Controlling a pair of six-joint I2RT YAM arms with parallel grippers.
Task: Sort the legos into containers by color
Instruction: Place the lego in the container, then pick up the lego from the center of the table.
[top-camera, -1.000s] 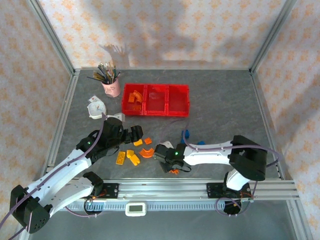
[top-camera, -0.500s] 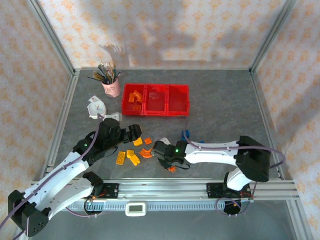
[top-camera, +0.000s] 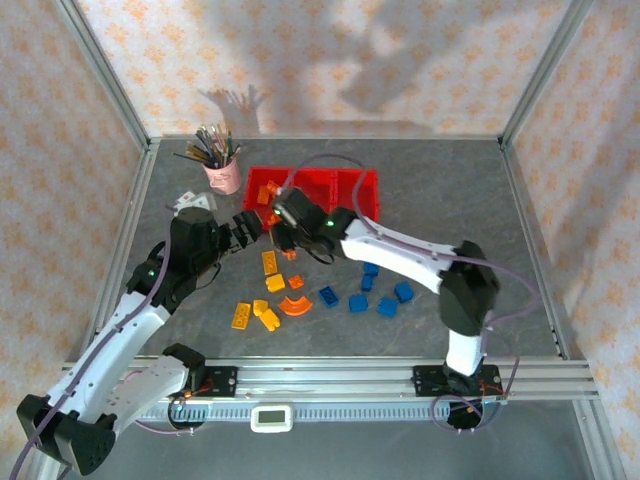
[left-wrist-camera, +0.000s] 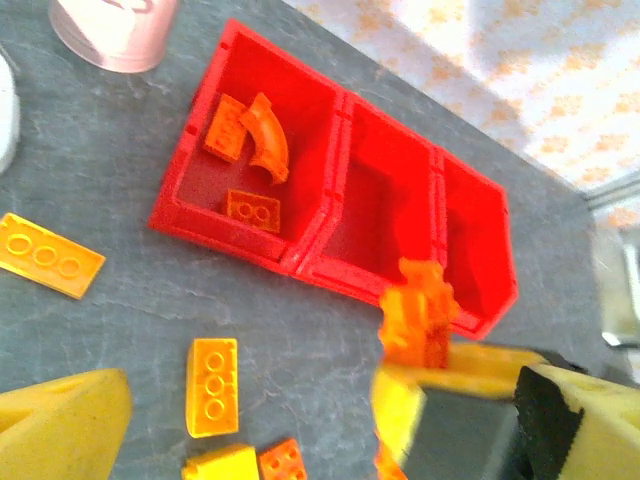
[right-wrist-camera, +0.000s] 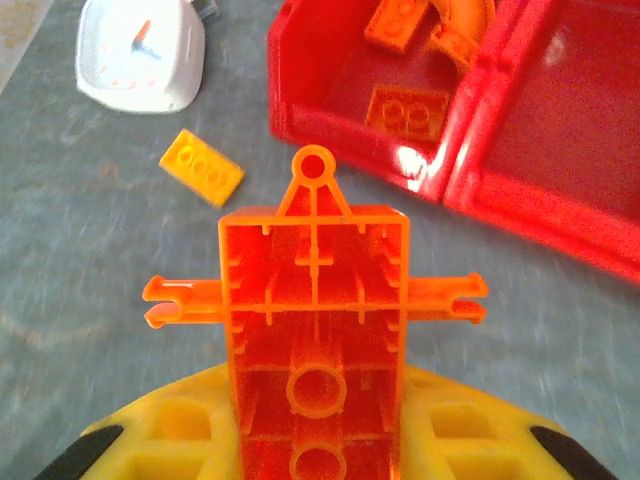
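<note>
Orange lattice piece (right-wrist-camera: 315, 330): pinched upright in my right gripper (right-wrist-camera: 315, 442). The pads are clamped on its lower end and its ring-tipped end points away from the wrist. It hangs over the grey table (right-wrist-camera: 90, 300), just short of the near wall of the red bins (right-wrist-camera: 345, 150), by the left-end compartment and not over it. From the left wrist the same piece sits in front of the bins' near wall.

The left-end compartment holds orange bricks (left-wrist-camera: 250, 210), three countable, one of them curved. A single yellow brick (right-wrist-camera: 200, 167) lies flat on the table between the bins and the white timer (right-wrist-camera: 140, 55).

On the table closer to my bases:
- yellow bricks (top-camera: 267, 318), scattered
- an orange arch (top-camera: 293, 306) just beside them
- a small orange brick above that
- a loose cluster of blue bricks (top-camera: 358, 303) off to the right, under my right forearm

My left gripper (top-camera: 245, 224) has its jaws spread wide with nothing between them. It hovers just left of the right gripper, near the bins' left-front corner. The pink cup (top-camera: 225, 175) of brushes stands behind it, left of the bins.
</note>
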